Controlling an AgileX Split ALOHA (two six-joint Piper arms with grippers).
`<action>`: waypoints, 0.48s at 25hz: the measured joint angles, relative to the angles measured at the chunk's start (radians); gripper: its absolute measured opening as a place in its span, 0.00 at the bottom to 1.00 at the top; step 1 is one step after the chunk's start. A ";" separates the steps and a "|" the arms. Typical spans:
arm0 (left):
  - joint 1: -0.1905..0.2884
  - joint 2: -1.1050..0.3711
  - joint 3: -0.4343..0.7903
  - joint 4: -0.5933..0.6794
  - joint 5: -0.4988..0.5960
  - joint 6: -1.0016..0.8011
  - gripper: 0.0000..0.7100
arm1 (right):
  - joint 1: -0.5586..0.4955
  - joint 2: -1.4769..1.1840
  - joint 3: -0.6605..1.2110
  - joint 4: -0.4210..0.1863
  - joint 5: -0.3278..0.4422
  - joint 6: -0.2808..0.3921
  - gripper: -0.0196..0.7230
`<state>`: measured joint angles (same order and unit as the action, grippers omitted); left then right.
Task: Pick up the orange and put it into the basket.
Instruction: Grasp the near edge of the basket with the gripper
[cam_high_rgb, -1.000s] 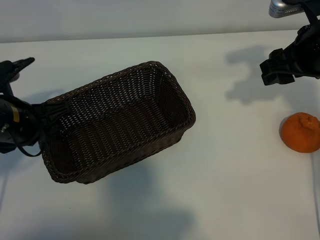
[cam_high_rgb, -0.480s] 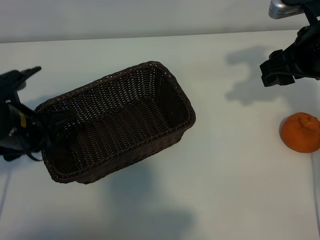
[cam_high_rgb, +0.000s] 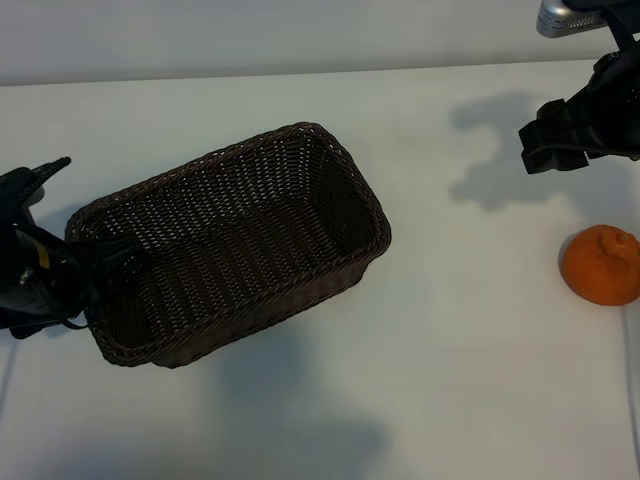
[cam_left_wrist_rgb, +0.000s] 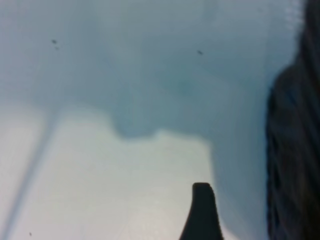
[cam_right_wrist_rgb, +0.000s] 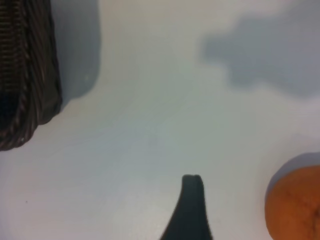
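Observation:
The orange lies on the white table at the far right, and its edge shows in the right wrist view. The dark wicker basket stands slanted at centre-left with nothing in it. My right gripper hangs open above the table, behind the orange and apart from it; one finger shows over bare table. My left gripper is open at the basket's left end. One of its fingers lies over the rim and the other stays outside. The basket wall runs beside that finger.
White tabletop stretches between the basket and the orange and along the front. A pale wall runs behind the table's back edge. The right arm casts a shadow on the table beside its gripper.
My left gripper has slid toward the table's front along the basket's left end. The right gripper, the orange and the basket have stayed where they were.

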<state>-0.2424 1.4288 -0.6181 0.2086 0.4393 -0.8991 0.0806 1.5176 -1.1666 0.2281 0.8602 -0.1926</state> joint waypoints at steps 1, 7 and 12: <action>0.009 0.007 0.001 -0.015 -0.011 0.015 0.81 | 0.000 0.000 0.000 0.000 0.001 0.000 0.83; 0.020 0.033 0.002 -0.074 -0.062 0.076 0.81 | 0.000 0.000 0.000 0.002 0.001 0.000 0.83; 0.020 0.070 0.002 -0.082 -0.065 0.081 0.81 | 0.000 0.001 0.000 0.003 0.001 0.000 0.83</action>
<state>-0.2222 1.4987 -0.6161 0.1266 0.3740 -0.8184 0.0806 1.5187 -1.1666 0.2310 0.8609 -0.1926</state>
